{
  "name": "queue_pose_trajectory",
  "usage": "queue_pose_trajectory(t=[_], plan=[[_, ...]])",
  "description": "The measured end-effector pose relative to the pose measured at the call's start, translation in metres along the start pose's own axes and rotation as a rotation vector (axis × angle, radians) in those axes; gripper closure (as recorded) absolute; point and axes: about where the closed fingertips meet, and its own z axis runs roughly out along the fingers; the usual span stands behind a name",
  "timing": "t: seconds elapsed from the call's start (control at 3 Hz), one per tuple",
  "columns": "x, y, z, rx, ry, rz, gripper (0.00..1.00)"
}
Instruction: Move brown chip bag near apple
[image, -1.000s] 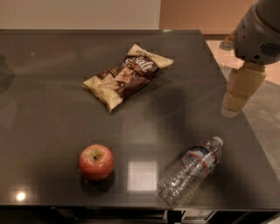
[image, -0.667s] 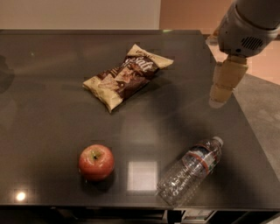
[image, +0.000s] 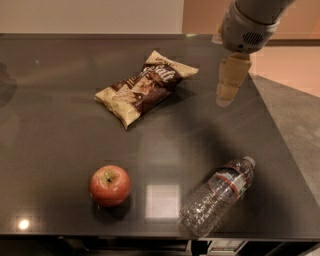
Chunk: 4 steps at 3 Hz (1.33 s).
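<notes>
The brown chip bag (image: 146, 87) lies flat on the dark table (image: 55, 135), slanted from lower left to upper right, behind the centre. The red apple (image: 110, 185) stands near the front edge, well in front of the bag and apart from it. My gripper (image: 226, 98) hangs from the arm at the upper right, above the table surface and to the right of the bag, not touching it. Its tan fingers (image: 231, 80) point downward and hold nothing.
A clear plastic water bottle (image: 218, 195) lies on its side at the front right, to the right of the apple. The table's right edge runs just right of the gripper, with floor beyond it.
The gripper has moved left and toward the back, from over the table's right edge to a spot closer to the chip bag. Bag, apple and bottle have not moved.
</notes>
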Motion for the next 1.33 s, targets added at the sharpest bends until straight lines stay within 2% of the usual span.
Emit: queue_pose_trajectory(t=[0.67,1.0,1.33], plan=[[-0.033,-0.045,0.039,-0.014,-0.008,-0.083,0.00],[-0.047,-0.066,0.061,0.009,-0.007,-0.129,0.00],[-0.061,-0.085,0.082,0.022,-0.037,-0.160,0.00]])
